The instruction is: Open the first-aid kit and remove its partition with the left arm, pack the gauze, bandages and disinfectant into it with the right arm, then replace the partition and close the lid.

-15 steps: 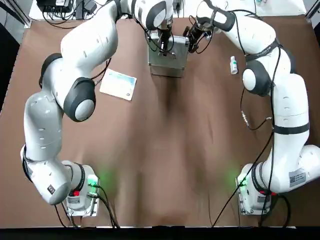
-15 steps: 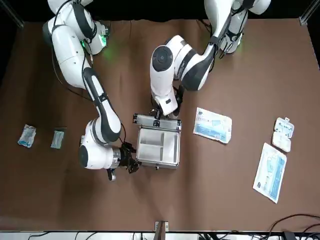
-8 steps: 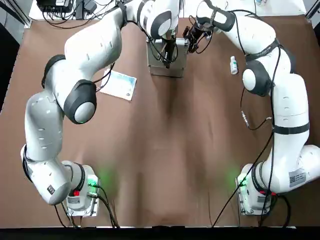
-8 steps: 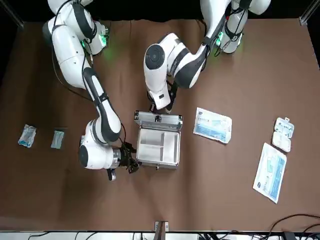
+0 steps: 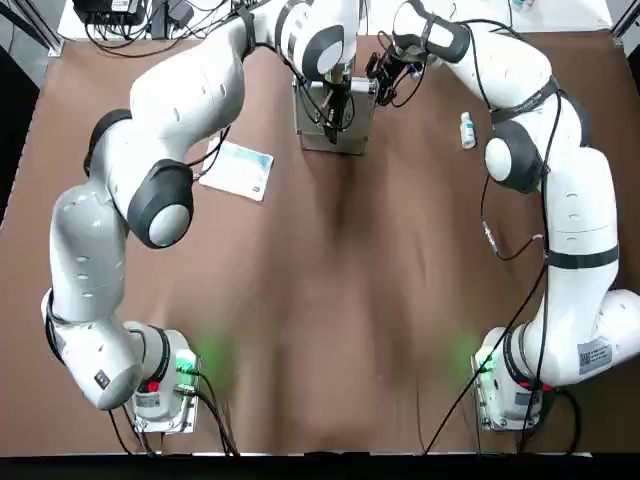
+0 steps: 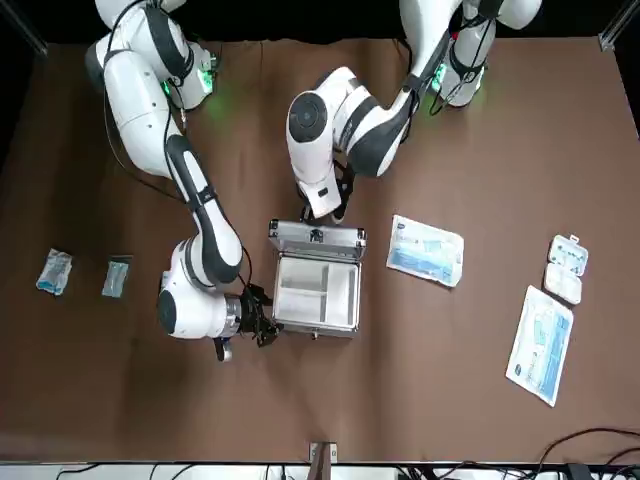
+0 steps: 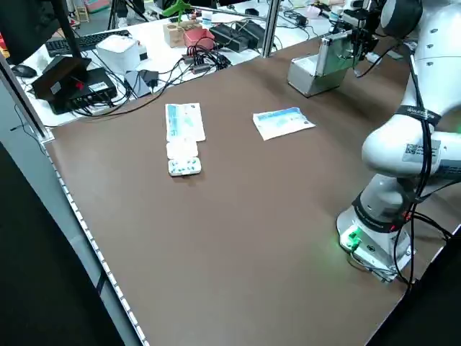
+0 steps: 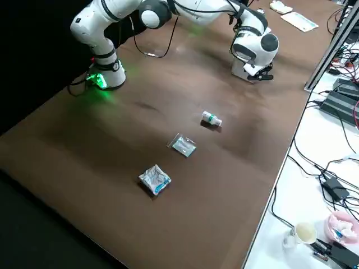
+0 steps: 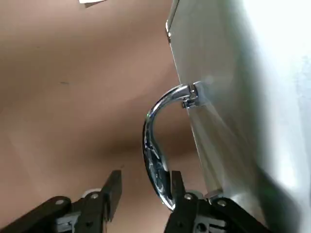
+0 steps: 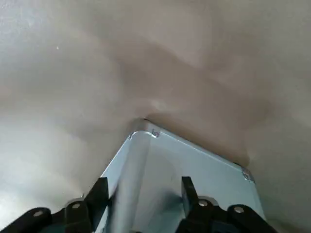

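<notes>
The silver first-aid kit (image 6: pixel 296 325) stands open at the far middle of the table, its lid (image 6: pixel 315 237) upright. The pale partition (image 6: pixel 318 290) lies inside it. My left gripper (image 6: pixel 322 212) hangs behind the lid, on the robot's side. In the left wrist view it (image 9: pixel 145 187) is open, with the lid's chrome handle (image 9: pixel 154 145) between its fingers, close to one of them. My right gripper (image 6: pixel 262 325) is open at the case's side, facing a case corner (image 10: pixel 146 133). The disinfectant (image 5: pixel 467 130) lies to the right of the case. Two small packets (image 6: pixel 54 271) (image 6: pixel 116 277) lie further out.
A pale-blue flat pack (image 6: pixel 425 250) lies left of the case. A long blue-and-white pack (image 6: pixel 540 345) and a blister pack (image 6: pixel 565 268) lie near the far left corner. The right arm's black cable (image 5: pixel 500 245) hangs over the table. Cables and boxes crowd the desk (image 7: pixel 108 58) beyond the table.
My left wrist has swung a little, and the gripper has drawn back from the lid toward the robot's side. The lid stands slightly more upright. My right gripper has stayed put.
</notes>
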Robot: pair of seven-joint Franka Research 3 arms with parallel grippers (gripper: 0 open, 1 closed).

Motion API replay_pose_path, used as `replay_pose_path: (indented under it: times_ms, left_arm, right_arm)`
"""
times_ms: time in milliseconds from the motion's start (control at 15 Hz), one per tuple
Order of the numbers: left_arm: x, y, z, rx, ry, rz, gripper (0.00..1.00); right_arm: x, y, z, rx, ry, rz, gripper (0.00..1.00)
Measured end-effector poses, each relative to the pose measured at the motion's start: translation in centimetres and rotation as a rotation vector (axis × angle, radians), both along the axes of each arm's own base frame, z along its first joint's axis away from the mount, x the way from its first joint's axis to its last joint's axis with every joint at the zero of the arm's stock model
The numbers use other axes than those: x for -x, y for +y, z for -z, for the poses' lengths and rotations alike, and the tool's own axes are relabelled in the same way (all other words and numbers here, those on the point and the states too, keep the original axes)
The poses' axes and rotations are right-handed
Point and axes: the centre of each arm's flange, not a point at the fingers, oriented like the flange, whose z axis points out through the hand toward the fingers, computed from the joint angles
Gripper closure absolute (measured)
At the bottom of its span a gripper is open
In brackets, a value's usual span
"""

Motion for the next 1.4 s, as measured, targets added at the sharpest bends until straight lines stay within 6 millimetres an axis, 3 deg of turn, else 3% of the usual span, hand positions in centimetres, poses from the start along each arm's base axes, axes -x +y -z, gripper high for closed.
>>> replay_pose_path:
  times_ms: [533, 800, 1400]
  left_arm:
    - [0.6, -0.1, 0.6, -0.02, 0.022, -0.021, 0.33]
    - [1.0, -0.3, 0.7, -0.023, 0.031, -0.014, 0.02]
    - [1.2, 0.2, -1.0, -0.026, 0.031, -0.014, 0.0]
  right_arm:
    - [0.0, 0.0, 0.0, 0.0, 0.0, 0.0, 0.33]
    - [0.0, 0.0, 0.0, 0.0, 0.0, 0.0, 0.31]
    - [0.1, 0.1, 0.2, -0.001, 0.001, 0.0, 0.28]
